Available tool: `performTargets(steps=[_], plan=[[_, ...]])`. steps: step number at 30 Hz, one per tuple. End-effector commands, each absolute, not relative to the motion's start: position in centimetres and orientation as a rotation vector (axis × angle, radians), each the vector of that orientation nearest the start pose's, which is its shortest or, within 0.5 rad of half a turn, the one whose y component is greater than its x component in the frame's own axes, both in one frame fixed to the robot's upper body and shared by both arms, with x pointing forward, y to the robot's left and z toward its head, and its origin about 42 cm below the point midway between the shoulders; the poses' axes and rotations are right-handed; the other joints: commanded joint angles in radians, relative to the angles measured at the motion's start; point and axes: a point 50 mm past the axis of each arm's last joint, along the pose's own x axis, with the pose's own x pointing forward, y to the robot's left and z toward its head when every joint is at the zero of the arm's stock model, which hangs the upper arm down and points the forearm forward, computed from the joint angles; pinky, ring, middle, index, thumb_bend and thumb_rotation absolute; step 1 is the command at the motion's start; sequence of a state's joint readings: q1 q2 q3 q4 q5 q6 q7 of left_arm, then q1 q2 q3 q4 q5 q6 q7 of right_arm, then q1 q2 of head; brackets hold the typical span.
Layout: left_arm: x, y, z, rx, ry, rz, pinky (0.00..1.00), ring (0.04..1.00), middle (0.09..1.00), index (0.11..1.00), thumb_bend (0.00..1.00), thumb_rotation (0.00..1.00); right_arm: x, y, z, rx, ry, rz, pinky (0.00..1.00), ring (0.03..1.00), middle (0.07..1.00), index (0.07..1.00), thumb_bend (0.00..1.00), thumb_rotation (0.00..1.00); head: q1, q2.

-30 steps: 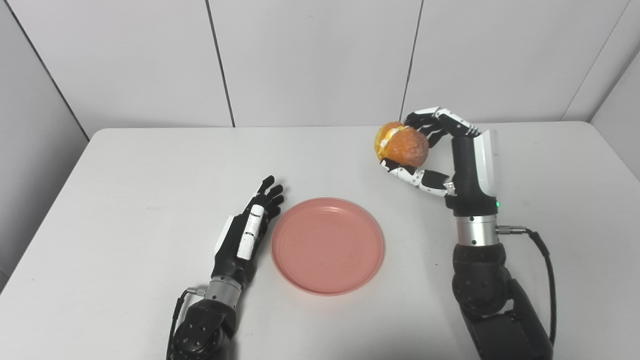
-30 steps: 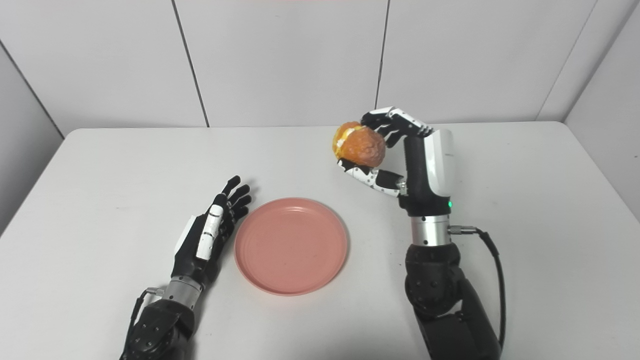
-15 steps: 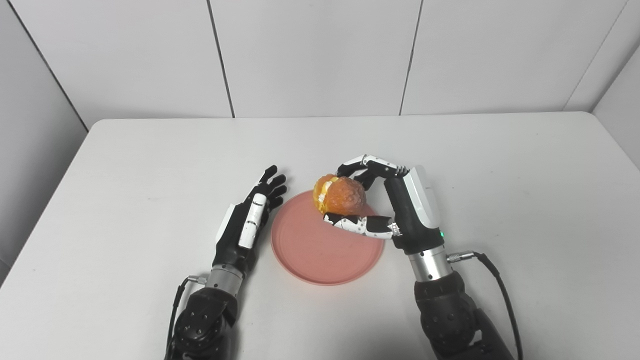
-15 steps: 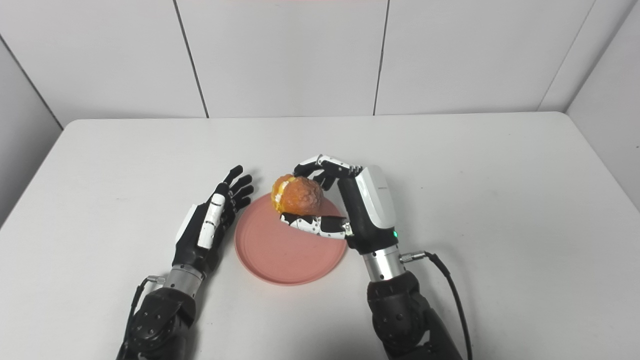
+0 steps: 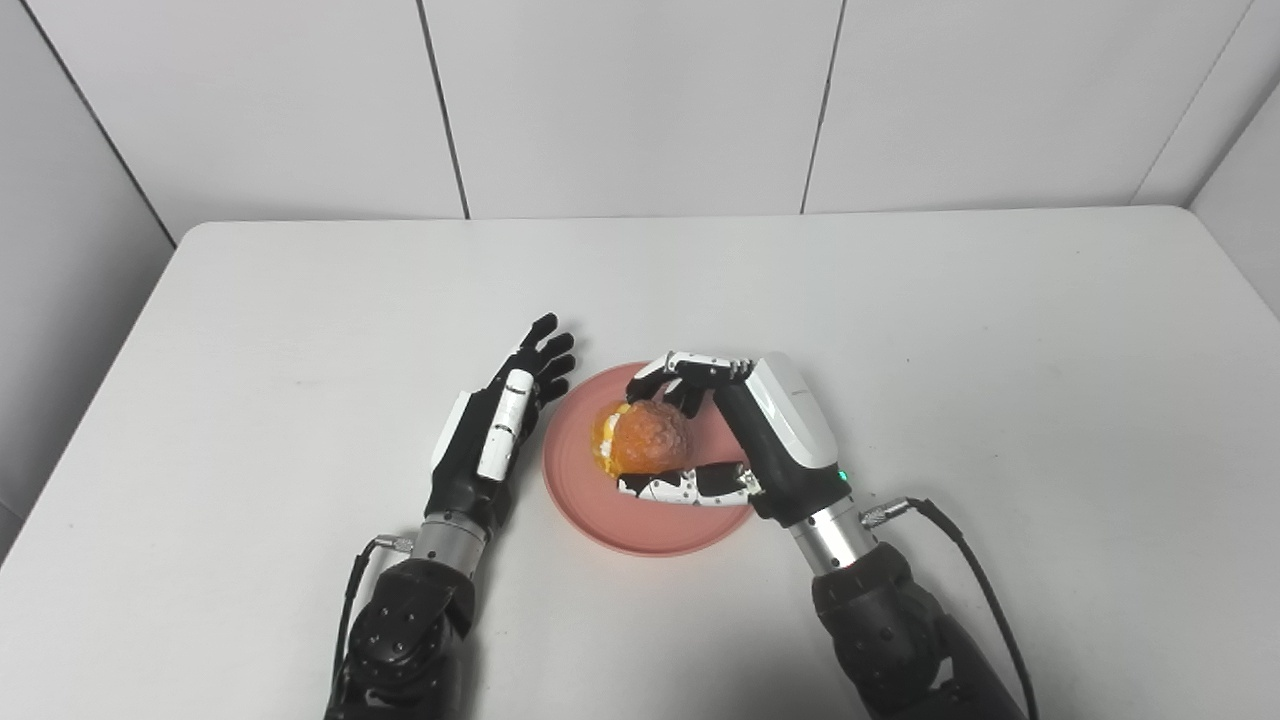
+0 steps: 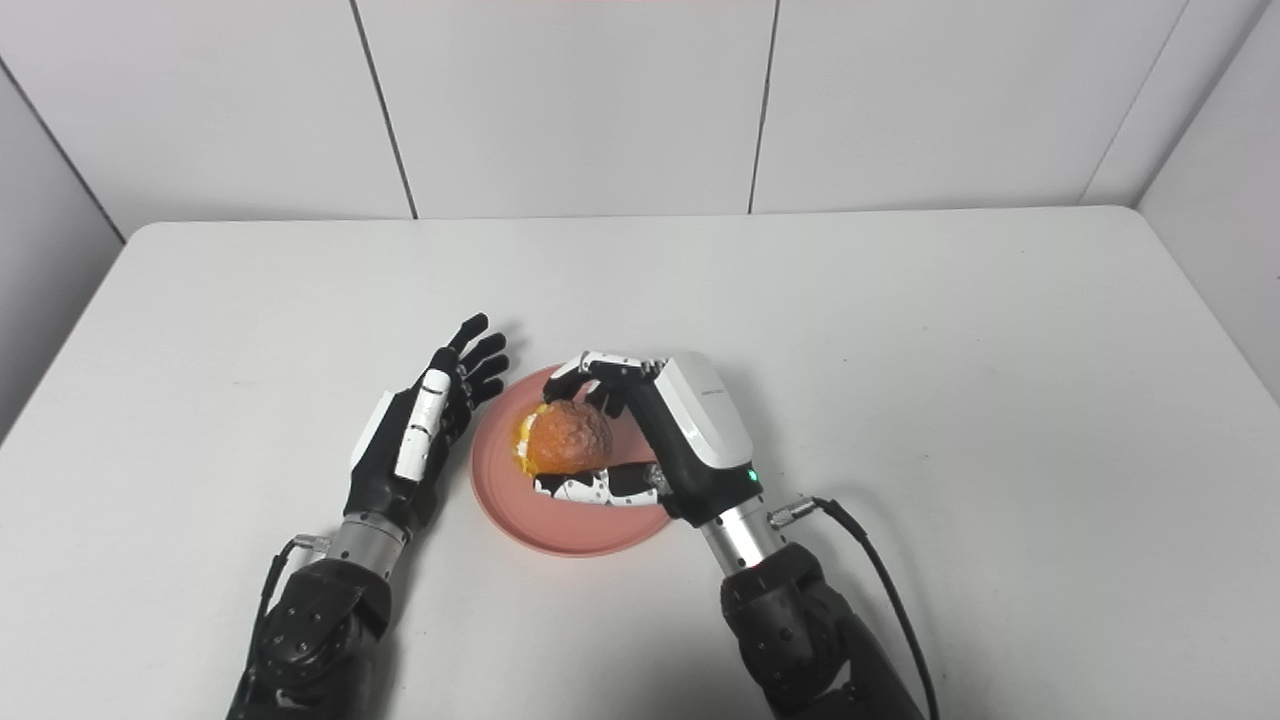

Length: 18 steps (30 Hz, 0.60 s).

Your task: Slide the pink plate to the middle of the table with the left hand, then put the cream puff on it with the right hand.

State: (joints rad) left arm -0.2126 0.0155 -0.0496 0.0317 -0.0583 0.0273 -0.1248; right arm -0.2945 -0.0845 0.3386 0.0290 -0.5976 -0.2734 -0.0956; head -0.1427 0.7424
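Cream puff (image 5: 648, 441) sits clasped in the right hand (image 5: 745, 440), directly over the middle of the pink plate (image 5: 700, 525); whether it touches is unclear. Left hand (image 5: 500, 435) lies open and empty on the surface (image 5: 950, 330), just left of the plate.

You are getting bright, even light from overhead; both views are staying sharp. Soft shadows are falling on the table (image 5: 950, 330) close under the arms, with no glare showing.
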Motion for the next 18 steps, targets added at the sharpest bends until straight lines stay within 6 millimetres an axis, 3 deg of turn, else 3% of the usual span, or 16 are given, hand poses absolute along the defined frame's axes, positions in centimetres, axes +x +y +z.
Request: performTargets(steps=[1, 7, 17, 18], plan=[[35.1, 17.4, 16.5, -0.025, -0.203, -0.238, 0.90, 0.902, 0.908, 0.904, 0.51, 1.00, 34.6, -11.2, 19.5, -0.661, -0.670, 0.322, 0.39, 0.450, 0.514, 0.489, 0.51, 0.00, 0.001, 0.002], [35.0, 17.4, 16.6, -0.030, -0.206, -0.242, 0.91, 0.902, 0.909, 0.908, 0.52, 1.00, 35.0, -11.7, 19.3, -0.737, -0.656, 0.323, 0.43, 0.418, 0.539, 0.507, 0.51, 0.00, 0.000, 0.006], [35.0, 17.5, 16.7, -0.024, -0.200, -0.240, 0.90, 0.904, 0.910, 0.906, 0.51, 1.00, 35.7, -12.2, 19.5, -0.807, -0.682, 0.278, 0.52, 0.445, 0.522, 0.493, 0.51, 0.00, 0.000, 0.008], [35.0, 17.5, 16.7, -0.023, -0.199, -0.240, 0.90, 0.903, 0.910, 0.906, 0.52, 1.00, 35.7, -12.3, 19.5, -0.816, -0.681, 0.271, 0.55, 0.582, 0.515, 0.485, 0.52, 0.00, 0.000, 0.008]])
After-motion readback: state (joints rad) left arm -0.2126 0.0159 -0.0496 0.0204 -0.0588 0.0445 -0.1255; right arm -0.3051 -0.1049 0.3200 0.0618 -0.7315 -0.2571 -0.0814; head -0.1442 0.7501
